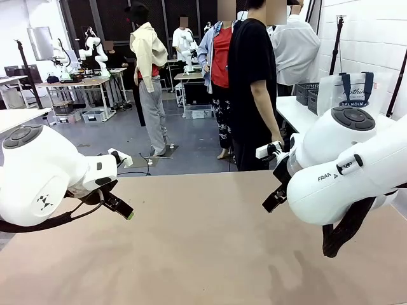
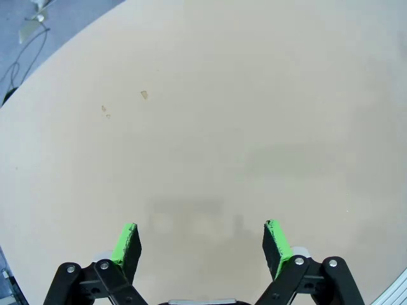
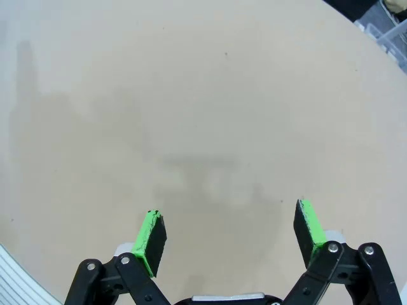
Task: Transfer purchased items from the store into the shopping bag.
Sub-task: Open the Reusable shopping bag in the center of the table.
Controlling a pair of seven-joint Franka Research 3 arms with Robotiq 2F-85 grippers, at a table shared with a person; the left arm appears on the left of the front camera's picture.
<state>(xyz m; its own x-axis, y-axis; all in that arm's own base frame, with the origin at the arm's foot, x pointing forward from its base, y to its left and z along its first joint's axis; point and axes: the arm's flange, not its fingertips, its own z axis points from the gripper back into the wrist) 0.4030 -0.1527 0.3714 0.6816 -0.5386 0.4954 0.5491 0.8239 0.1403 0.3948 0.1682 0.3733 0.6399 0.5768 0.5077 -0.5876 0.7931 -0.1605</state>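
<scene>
Broad tan-brown tabletop [image 1: 203, 248], open room across the middle, far edge against grey floor [image 1: 127, 136]. Above it, left gripper [image 2: 203, 238] spread wide and empty; right gripper [image 3: 229, 229] spread wide too, over bare surface near a rounded edge. Close beyond the far edge, a person in black [image 1: 251, 82]. Farther right, on a white side table [image 1: 292, 111], translucent white plastic shopping bag with navy strap handles [image 1: 353, 86] just beside dark grey openwork plastic basket [image 1: 307, 93].

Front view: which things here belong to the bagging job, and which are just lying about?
Job: shopping bag and dark grey basket, both on the side table at right; left gripper and right gripper, both open.
Lying about: far workbench; clear bins beneath it.
</scene>
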